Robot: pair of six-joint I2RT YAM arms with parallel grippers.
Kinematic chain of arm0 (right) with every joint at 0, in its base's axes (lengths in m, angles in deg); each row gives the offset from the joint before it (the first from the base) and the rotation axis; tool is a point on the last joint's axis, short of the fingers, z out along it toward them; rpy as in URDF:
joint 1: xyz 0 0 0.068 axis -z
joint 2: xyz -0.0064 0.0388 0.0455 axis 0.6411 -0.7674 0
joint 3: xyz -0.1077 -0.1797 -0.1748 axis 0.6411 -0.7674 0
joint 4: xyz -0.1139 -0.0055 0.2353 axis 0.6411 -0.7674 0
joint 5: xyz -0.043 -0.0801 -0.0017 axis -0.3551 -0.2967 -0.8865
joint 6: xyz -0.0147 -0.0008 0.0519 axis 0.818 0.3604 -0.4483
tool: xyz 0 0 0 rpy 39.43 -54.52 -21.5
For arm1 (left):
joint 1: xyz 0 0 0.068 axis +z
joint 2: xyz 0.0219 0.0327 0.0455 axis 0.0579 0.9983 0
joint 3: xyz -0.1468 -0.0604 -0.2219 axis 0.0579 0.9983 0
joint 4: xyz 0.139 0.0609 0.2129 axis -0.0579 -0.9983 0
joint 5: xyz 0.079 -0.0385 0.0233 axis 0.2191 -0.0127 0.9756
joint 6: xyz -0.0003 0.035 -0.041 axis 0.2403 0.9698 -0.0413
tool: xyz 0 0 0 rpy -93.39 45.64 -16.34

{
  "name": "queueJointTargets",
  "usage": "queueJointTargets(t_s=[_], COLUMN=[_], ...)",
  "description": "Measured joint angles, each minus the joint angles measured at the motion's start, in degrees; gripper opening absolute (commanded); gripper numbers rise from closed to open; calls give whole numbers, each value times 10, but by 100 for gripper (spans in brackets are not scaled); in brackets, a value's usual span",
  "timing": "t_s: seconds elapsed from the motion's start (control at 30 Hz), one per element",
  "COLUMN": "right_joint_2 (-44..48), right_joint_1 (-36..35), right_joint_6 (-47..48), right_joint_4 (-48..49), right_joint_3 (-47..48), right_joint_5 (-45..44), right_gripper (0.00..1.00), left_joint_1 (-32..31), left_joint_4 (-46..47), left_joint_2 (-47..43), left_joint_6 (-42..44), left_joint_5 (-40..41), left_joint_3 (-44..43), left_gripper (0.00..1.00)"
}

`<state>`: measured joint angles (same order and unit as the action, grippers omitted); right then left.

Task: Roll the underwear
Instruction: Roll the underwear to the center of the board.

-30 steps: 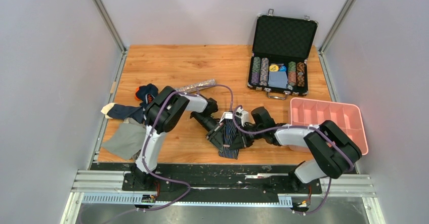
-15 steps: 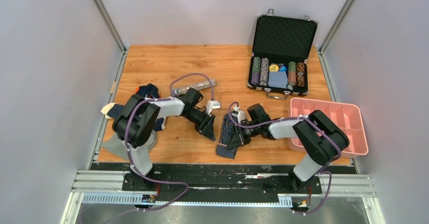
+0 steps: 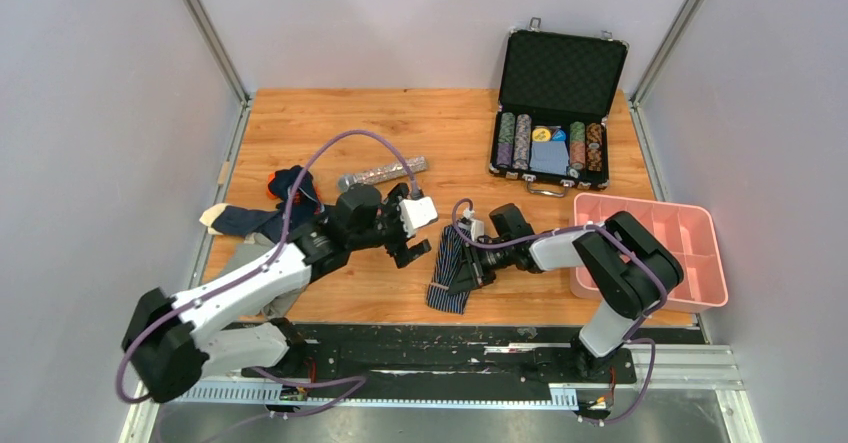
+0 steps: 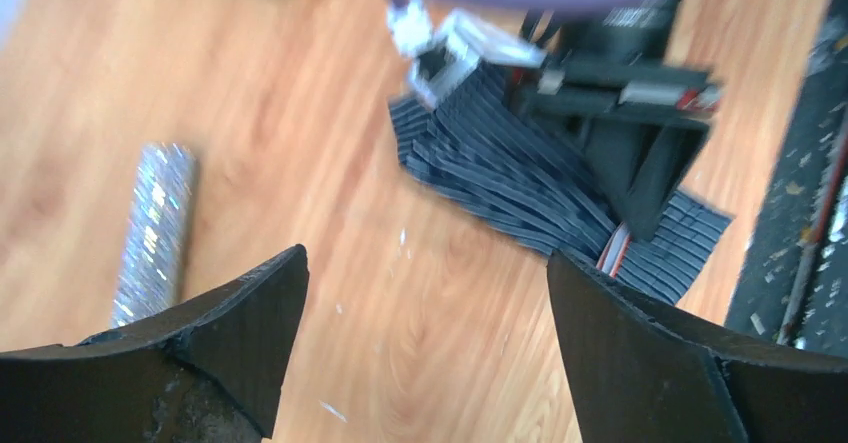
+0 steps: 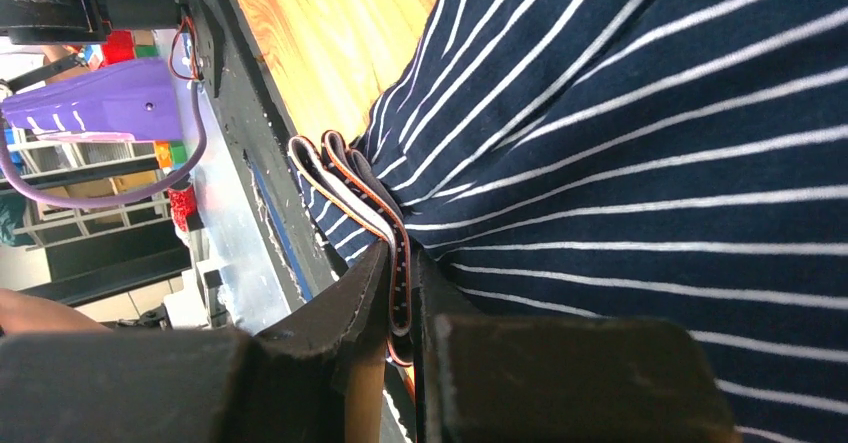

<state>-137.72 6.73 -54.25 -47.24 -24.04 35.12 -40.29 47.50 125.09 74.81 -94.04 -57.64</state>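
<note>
Presently, the striped navy boxer briefs (image 3: 447,293) are found lying folded into a narrow strip on the wooden desk (image 3: 330,123), near its front edge and between the two arms. A stacked, banded edge of the briefs is pinched by the right end effector (image 5: 405,263), its fingers closed narrow on the layers. This hold is judged to keep the fold together and anchor one end so a roll can be started. The left end effector (image 4: 425,263) is spread wide with nothing between its fingers. It is hung just left of the briefs, apart from them, and is taken to be free for the loose end. A second navy garment with an orange patch (image 3: 288,185) is piled at the left edge beside a flat grey cloth (image 3: 245,275), well apart from the work. A glittery silver tube (image 3: 385,171) lies behind the left end effector. An open poker chip case (image 3: 555,113) is set at the far right, with a pink compartment tray (image 3: 650,238) close beside the right arm. The right arm, laid over the strip, is judged the main obstruction to rolling.
</note>
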Motion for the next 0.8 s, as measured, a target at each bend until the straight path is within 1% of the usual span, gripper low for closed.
queueJointTargets(t_s=[0.07,0.13,0.2,0.27,0.37,0.43,0.5,0.57,0.6,0.67,0.73,0.8], right_joint_2=[-3,-5,-4,-4,-1,1,2,2,2,2,2,1], right_joint_1=[2,3,4,4,3,3,3,3,3,3,4,8], right_joint_6=[-1,-2,-3,-4,-4,-4,-4,-4,-4,-4,-4,-6], right_joint_4=[0,0,1,1,3,5,7,6,7,7,7,6], right_joint_3=[1,1,1,0,-2,-4,-4,-4,-4,-4,-4,-4], right_joint_5=[4,7,6,6,3,1,1,1,1,1,1,1], right_gripper=[0,0,0,0,0,0,0,0,0,0,0,0], left_joint_1=[-18,-24,-35,-62,-113,-127,-127,-125,-126,-130,-133,-134], left_joint_4=[14,20,19,9,9,-2,-14,-21,-23,-19,4,34], left_joint_2=[-48,-80,-85,-80,-84,-85,-84,-84,-84,-82,-80,-80], left_joint_6=[18,23,17,-1,-44,-78,-112,-117,-104,-44,30,115], left_joint_5=[1,-28,-57,-71,-94,-110,-127,-137,-133,-113,-98,-91], left_joint_3=[2,1,0,2,30,40,38,33,32,35,55,98], left_gripper=[100,100,100,100,100,100,93,80,71,64,62,62])
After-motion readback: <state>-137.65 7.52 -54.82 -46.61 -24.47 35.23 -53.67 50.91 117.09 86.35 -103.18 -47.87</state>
